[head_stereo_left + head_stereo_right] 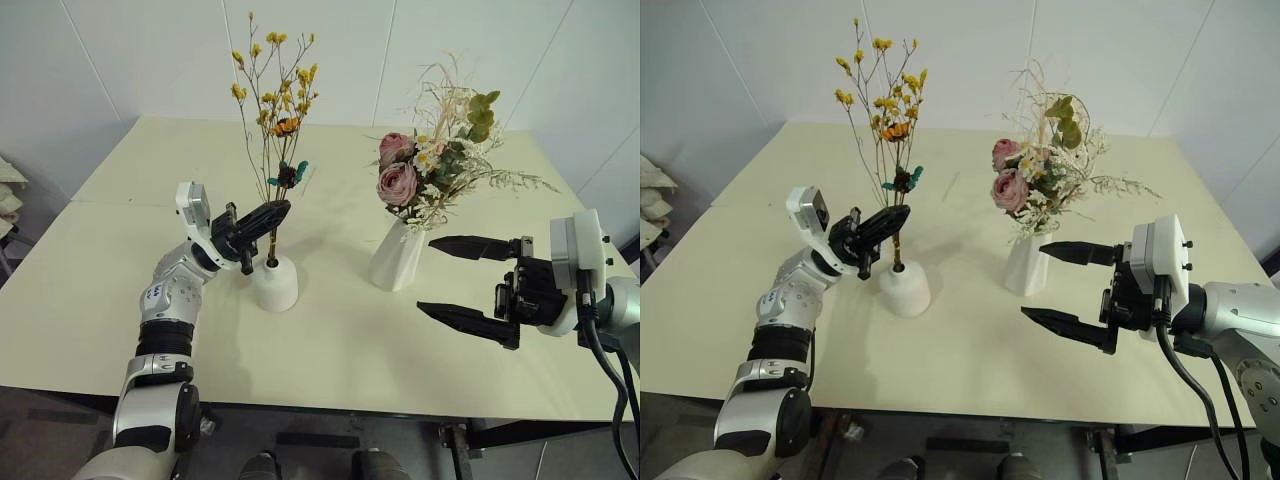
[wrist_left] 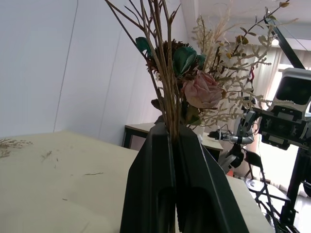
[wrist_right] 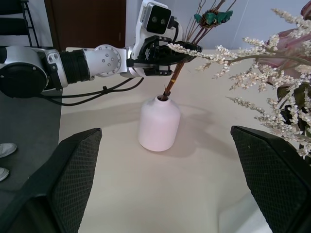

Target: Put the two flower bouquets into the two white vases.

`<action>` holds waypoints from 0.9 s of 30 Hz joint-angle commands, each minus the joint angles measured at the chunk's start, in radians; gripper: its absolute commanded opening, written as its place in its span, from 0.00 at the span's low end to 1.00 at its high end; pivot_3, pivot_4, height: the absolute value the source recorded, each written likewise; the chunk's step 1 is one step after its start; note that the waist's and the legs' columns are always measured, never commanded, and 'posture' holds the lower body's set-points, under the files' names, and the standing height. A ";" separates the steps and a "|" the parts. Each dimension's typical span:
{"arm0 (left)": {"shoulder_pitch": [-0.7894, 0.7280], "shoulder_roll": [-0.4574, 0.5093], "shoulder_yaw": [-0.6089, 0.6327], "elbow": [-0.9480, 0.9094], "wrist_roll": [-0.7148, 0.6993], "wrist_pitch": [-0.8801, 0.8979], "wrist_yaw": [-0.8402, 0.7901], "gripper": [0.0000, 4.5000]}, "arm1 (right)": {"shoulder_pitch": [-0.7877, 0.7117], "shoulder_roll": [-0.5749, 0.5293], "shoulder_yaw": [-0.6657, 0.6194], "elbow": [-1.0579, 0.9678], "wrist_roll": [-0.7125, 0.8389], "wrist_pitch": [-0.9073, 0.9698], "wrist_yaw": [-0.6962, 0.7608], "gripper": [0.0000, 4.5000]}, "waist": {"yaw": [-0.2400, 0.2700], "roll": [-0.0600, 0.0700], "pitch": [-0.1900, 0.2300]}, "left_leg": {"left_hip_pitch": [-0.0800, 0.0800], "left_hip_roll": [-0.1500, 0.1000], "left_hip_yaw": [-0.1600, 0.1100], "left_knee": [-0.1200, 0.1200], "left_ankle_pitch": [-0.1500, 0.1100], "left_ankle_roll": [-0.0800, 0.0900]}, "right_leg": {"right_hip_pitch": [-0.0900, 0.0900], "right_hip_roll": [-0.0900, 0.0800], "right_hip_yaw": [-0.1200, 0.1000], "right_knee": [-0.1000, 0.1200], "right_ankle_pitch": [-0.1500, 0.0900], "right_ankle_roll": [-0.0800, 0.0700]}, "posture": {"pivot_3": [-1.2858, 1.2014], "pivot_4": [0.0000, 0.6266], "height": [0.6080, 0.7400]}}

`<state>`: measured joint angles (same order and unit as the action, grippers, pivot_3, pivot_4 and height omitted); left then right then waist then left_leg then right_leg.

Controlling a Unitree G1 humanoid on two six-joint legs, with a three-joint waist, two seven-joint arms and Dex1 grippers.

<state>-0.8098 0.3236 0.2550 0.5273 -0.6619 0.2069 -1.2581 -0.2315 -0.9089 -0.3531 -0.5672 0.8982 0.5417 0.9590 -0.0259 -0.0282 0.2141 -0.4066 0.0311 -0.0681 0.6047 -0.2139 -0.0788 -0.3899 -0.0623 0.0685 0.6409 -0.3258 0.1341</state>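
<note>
I have both vases on the pale surface, side by side and well apart. The short rounded vase sits on the left, the tall tapered vase on the right.

Left tool: clenched on the brown stems of the yellow sprig, just above the short vase's mouth. From the left wrist view the two fingers are pressed together with the stems coming up between them. From the right wrist view the lower stem ends sit inside the dark hole at the top of the short vase. The sprig stands close to upright, leaning slightly, its yellow and orange heads high above the vase, with a small teal leaf cluster partway up the stems.

The rose bunch is already standing in the tall vase: two pink roses on its left side, green leaves above them, pale dried grasses fanning out to the right and up. Nothing is gripping it.

Right tool: released, fingers spread wide and empty. It hangs above the surface on the near right, fingers pointing left toward the tall vase, the farther finger's tip close beside the vase but apart from it as far as I can see.

A few bits of dried twig lie on the surface in the left wrist view.
</note>
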 commanded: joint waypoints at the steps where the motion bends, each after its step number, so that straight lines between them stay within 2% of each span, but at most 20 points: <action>1: 0.014 0.002 -0.008 -0.004 0.005 0.002 -0.016 0.01 | -0.010 0.007 -0.010 -0.022 0.003 -0.021 -0.006 1.00 | 0.000 0.000 0.000 | 0.000 0.000 0.000 0.000 0.000 0.000 | 0.000 0.000 0.000 0.000 0.000 0.000 | 0.52 0.24 1.00; 7: 0.024 0.004 0.001 -0.016 0.002 0.006 -0.006 0.01 | -0.002 0.008 -0.015 -0.026 0.002 -0.018 -0.011 1.00 | 0.000 0.000 0.000 | 0.000 0.000 0.000 0.000 0.000 0.000 | 0.000 0.000 0.000 0.000 0.000 0.000 | 0.52 0.24 1.00; 11: 0.030 0.006 0.004 -0.026 0.000 0.008 0.000 0.22 | -0.005 0.007 -0.012 -0.021 -0.001 -0.020 -0.011 1.00 | -0.001 0.000 0.000 | 0.000 0.000 0.000 0.000 0.000 0.000 | 0.000 0.000 0.000 0.000 0.000 0.000 | 0.52 0.24 1.00; 22: 0.090 0.065 -0.013 -0.144 -0.003 0.074 -0.009 0.99 | -0.013 0.009 -0.004 -0.008 -0.013 -0.028 -0.003 1.00 | -0.003 0.000 0.000 | 0.000 0.000 0.000 -0.001 0.000 0.000 | 0.000 0.000 0.000 -0.001 0.000 0.000 | 0.52 0.24 1.00; 27: 0.200 0.210 -0.063 -0.287 0.034 0.131 -0.055 1.00 | 0.001 -0.002 -0.008 0.000 -0.017 -0.030 0.012 1.00 | -0.002 0.000 0.000 | 0.000 0.000 0.000 -0.004 0.000 0.000 | -0.001 0.000 0.001 -0.001 0.000 -0.001 | 0.52 0.24 1.00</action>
<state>-0.6209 0.4944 0.1916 0.2941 -0.6432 0.3294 -1.2995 -0.2297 -0.9053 -0.3440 -0.5576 0.8777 0.5271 0.9579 -0.0278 -0.0281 0.2142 -0.4062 0.0315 -0.0681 0.6010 -0.2139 -0.0788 -0.3907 -0.0623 0.0690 0.6397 -0.3263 0.1331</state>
